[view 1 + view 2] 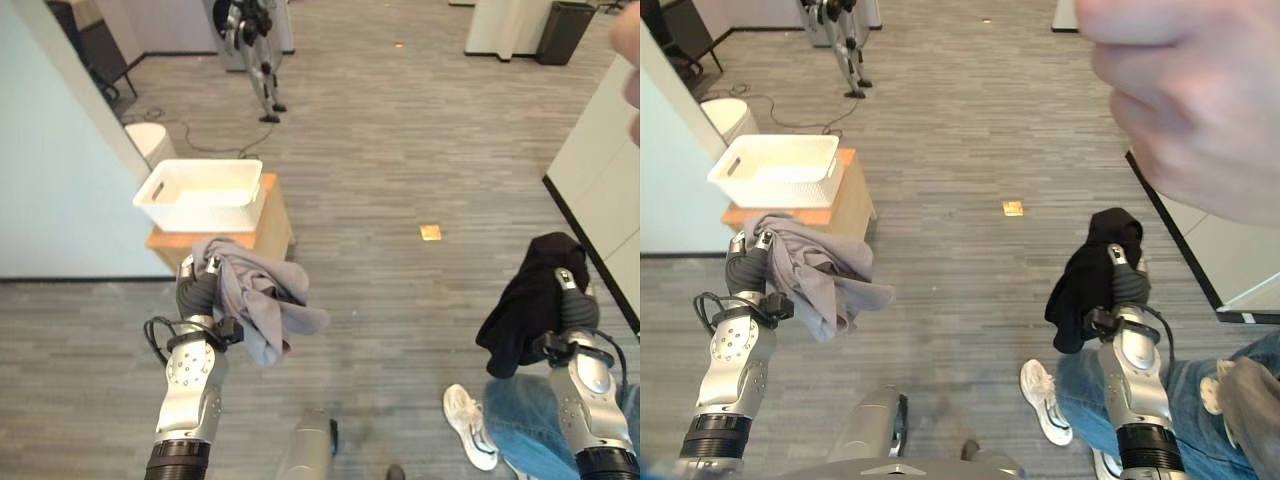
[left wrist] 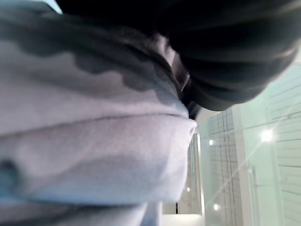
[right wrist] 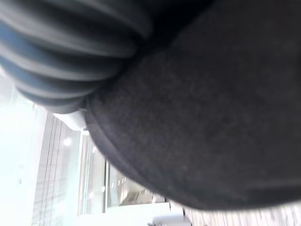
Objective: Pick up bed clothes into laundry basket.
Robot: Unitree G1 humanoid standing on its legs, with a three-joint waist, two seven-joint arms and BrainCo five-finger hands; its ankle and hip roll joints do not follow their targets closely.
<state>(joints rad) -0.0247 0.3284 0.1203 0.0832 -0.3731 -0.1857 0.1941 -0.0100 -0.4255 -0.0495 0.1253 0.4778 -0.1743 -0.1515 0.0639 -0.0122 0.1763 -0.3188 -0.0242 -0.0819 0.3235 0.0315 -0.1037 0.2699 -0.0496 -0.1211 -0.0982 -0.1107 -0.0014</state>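
A white laundry basket (image 1: 203,194) sits on a low wooden stand (image 1: 270,222), with a person's sneaker (image 1: 470,425) near the right arm. The raised left hand (image 1: 196,285) carries a grey garment (image 1: 262,299) and the raised right hand (image 1: 572,300) a black garment (image 1: 527,298); both hands' fingers are visible, closed on the cloth.

Both silver-grey arms reach forward from the near edge, wrists raised. The left robot hand (image 1: 198,285) is held up at the near left, its fingers holding grey cloth (image 1: 262,300). The right robot hand (image 1: 570,300) is held up at the near right, draped in black cloth (image 1: 525,305).
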